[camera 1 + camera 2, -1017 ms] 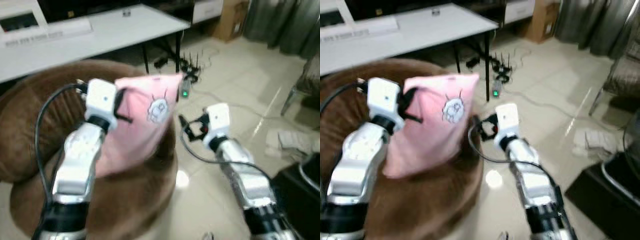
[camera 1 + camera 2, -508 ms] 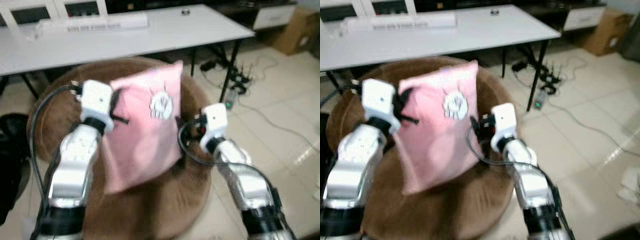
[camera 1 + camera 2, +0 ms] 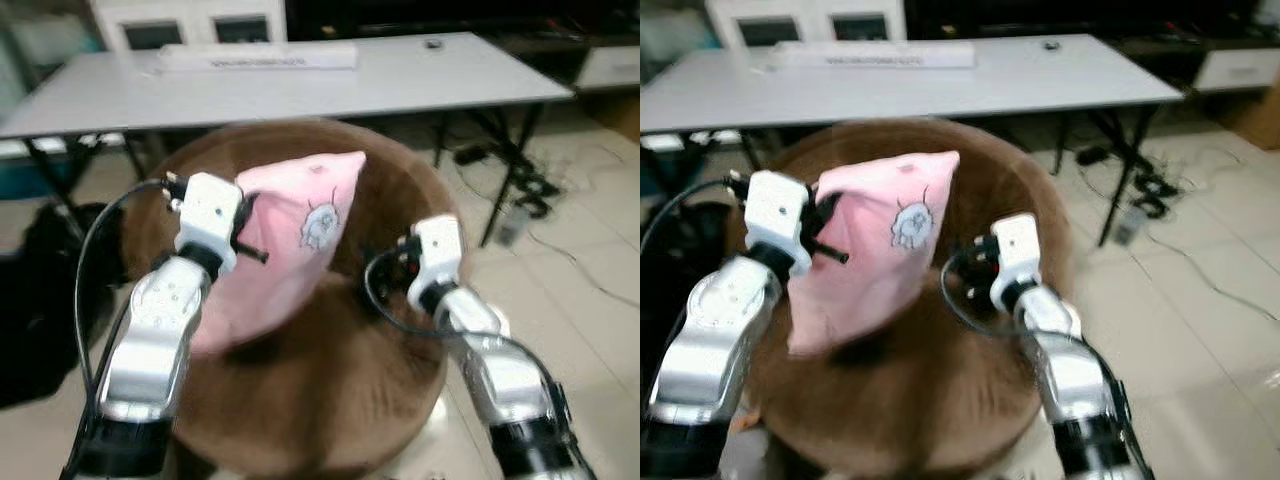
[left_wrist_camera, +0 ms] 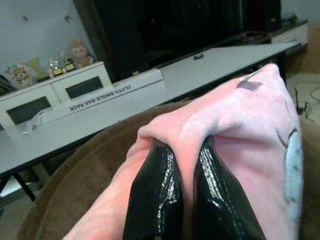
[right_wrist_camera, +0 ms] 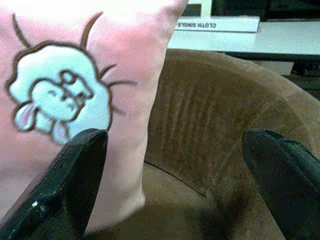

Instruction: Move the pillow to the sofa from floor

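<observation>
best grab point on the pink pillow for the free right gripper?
The near lower edge of the pink pillow, coming from its right side. The left gripper already pinches its top-left fold, and the right gripper is open beside that hanging edge, above the brown sofa.

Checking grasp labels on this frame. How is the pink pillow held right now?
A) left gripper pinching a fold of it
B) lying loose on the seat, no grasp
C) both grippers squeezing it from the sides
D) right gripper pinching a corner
A: in the left wrist view the left gripper has its black fingers closed on a fold of the pink pillow above the brown sofa, while the right gripper stands open beside it.
</observation>
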Controlling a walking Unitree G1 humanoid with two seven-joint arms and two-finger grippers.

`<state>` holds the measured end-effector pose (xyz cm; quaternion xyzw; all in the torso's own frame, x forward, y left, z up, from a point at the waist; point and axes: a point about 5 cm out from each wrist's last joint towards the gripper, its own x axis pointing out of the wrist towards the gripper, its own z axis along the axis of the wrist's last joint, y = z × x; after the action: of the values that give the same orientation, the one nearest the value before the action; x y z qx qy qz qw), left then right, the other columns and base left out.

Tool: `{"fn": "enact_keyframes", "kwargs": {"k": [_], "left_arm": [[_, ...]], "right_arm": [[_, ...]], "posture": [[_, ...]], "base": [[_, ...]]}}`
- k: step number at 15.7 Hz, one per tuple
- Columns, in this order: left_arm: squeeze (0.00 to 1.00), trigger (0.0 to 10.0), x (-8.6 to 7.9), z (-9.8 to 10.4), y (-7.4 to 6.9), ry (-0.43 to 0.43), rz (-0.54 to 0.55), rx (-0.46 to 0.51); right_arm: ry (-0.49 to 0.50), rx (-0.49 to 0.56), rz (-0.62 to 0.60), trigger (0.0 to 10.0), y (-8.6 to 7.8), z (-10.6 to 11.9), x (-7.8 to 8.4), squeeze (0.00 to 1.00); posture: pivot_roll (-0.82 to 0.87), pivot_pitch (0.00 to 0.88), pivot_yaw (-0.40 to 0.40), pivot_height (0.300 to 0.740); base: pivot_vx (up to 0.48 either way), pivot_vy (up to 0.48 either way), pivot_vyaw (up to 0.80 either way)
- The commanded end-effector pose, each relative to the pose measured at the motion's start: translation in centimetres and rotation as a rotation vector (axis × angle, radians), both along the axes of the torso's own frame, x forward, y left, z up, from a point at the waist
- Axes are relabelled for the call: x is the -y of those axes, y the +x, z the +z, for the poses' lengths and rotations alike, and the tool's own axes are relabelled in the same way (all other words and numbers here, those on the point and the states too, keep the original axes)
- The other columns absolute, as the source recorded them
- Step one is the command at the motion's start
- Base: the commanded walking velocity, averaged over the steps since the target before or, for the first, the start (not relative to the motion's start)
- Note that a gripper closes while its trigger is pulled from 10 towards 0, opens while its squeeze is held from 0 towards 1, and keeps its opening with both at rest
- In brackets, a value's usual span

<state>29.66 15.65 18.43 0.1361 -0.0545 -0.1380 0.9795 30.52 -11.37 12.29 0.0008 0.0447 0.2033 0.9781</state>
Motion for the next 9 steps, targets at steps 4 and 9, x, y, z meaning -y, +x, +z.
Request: {"fn": "enact_keyframes", "kwargs": {"k": [4, 9], "left_arm": [[0.0, 10.0, -1.0, 0.7, 0.6, 0.073, -0.027, 0.009], [0.0, 10.0, -0.9, 0.5, 1.0, 0.01, 0.047, 0.008]], "right_arm": [[-0.002, -0.005, -0.005, 10.0, -0.1, 0.1, 0.5, 0.0], [-0.002, -0.013, -0.003, 10.0, -0.3, 0.0, 0.5, 0.0]], "posture": [[0.1, 0.0, 0.034, 0.74], [0.1, 0.0, 0.031, 0.74]], "base": [[0.0, 0.0, 0.0], [0.0, 0.0, 0.0]]}}
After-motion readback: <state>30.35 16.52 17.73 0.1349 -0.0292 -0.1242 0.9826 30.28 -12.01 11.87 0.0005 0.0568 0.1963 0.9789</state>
